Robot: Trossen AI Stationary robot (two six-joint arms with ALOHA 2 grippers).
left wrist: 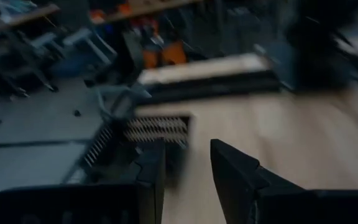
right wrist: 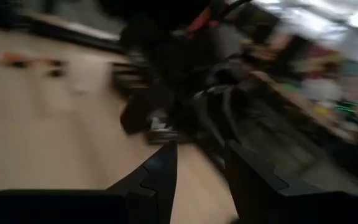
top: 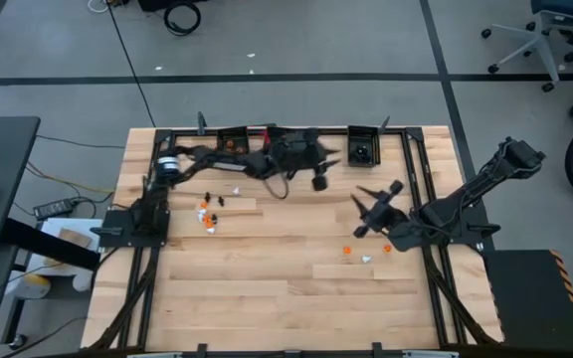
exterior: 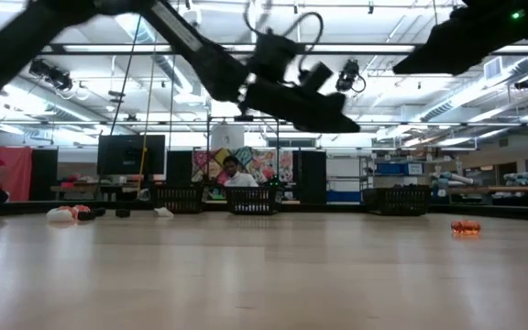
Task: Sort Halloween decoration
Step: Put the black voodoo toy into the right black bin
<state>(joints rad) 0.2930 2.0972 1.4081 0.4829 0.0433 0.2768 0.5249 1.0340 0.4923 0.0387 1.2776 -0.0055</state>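
Note:
The Halloween decoration lies in two loose groups on the wooden table. Orange, white and black trinkets [top: 209, 211] lie left of centre. Two orange ones and a white one [top: 366, 254] lie right of centre, also seen in the low view as an orange trinket [exterior: 466, 226]. My left gripper [top: 322, 179] hangs above the table near the far edge, close to the black bins. It is open, with nothing between its fingers [left wrist: 188, 158]. My right gripper [top: 364, 214] hovers just beyond the right-hand trinkets, also open and empty [right wrist: 201, 158].
Black bins stand along the far edge: one at the left [top: 232, 139] and one at the right [top: 363, 147]. The low view shows a third [exterior: 253, 199] between them. A black frame [top: 421, 169] rims the table. Bare wood spans the near half.

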